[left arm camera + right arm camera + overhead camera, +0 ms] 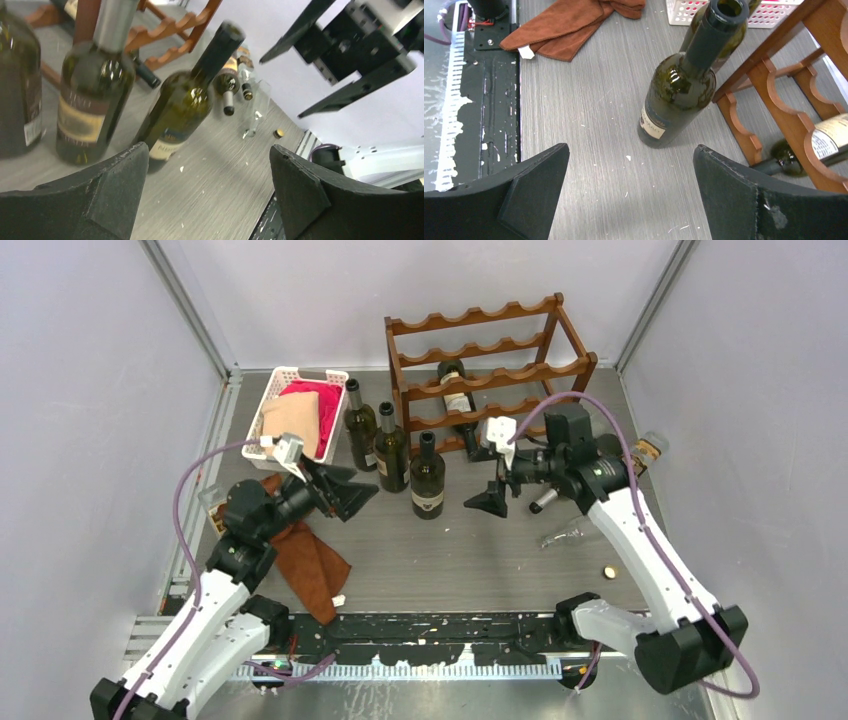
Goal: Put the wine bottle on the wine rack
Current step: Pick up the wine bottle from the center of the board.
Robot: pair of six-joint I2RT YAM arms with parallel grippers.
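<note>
The dark reddish-brown wine rack (490,360) stands at the back with one bottle (458,395) lying in a lower tier. Three dark bottles stand upright left of it; the nearest one (428,480) is between my grippers. My left gripper (365,490) is open and empty, to that bottle's left. My right gripper (482,476) is open and empty, to its right, in front of the rack. The left wrist view shows the standing bottles (185,100) ahead of the open left gripper (210,175). The right wrist view shows the nearest bottle (684,85) beyond the open right gripper (631,180), with the rack (784,100) on the right.
A white basket (285,390) with pink and red cloth stands at the back left. A brown cloth (310,560) lies under the left arm. Around the right arm lie another bottle (648,450), a clear glass (570,533) and a bottle cap (609,571).
</note>
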